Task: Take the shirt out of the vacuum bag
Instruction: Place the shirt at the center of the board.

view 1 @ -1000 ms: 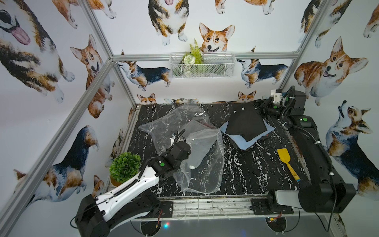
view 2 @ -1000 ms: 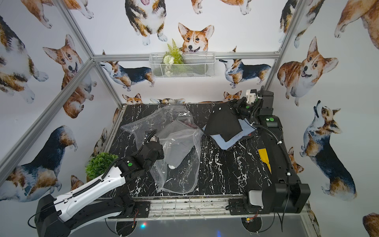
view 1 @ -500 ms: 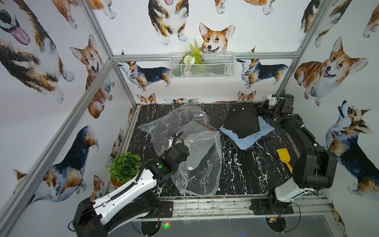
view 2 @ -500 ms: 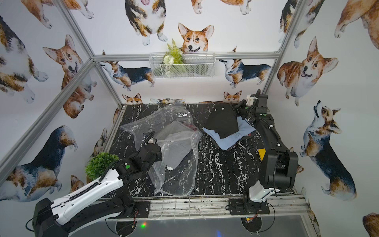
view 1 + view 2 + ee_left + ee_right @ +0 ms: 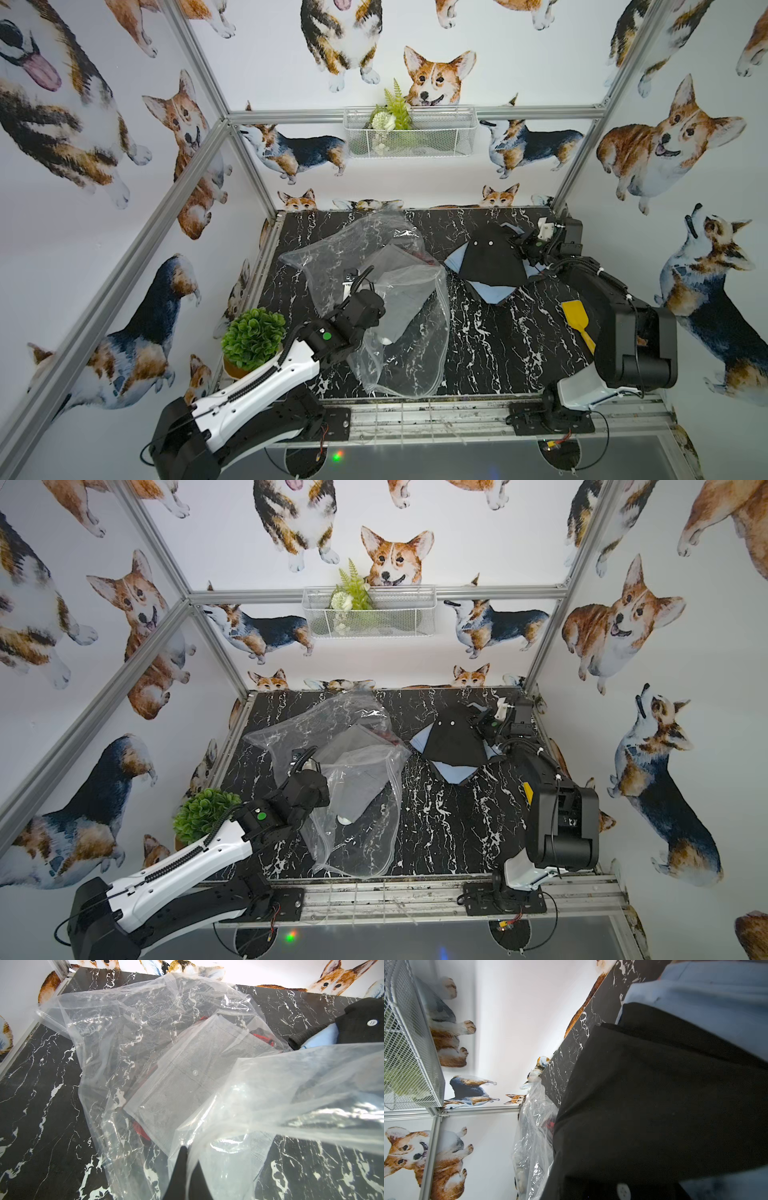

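Black marble table [image 5: 478, 353], corgi walls all round. On it the left gripper [image 5: 184, 1150] is clamped tight on a flap of the vacuum bag [image 5: 415, 353], near-left of centre. It's holding the mouth up, imo so the grey shirt [image 5: 187, 1088] inside can slide out. Far right, the right gripper [image 5: 524, 245] sits at the black shirt [image 5: 492, 262], which lies on a blue shirt [image 5: 492, 294], well apart from the bag. Can't tell if its jaws are parted or pinching cloth tbh.

black shirt [image 5: 492, 262] lowered, right arm [image 5: 602, 286] folded upward
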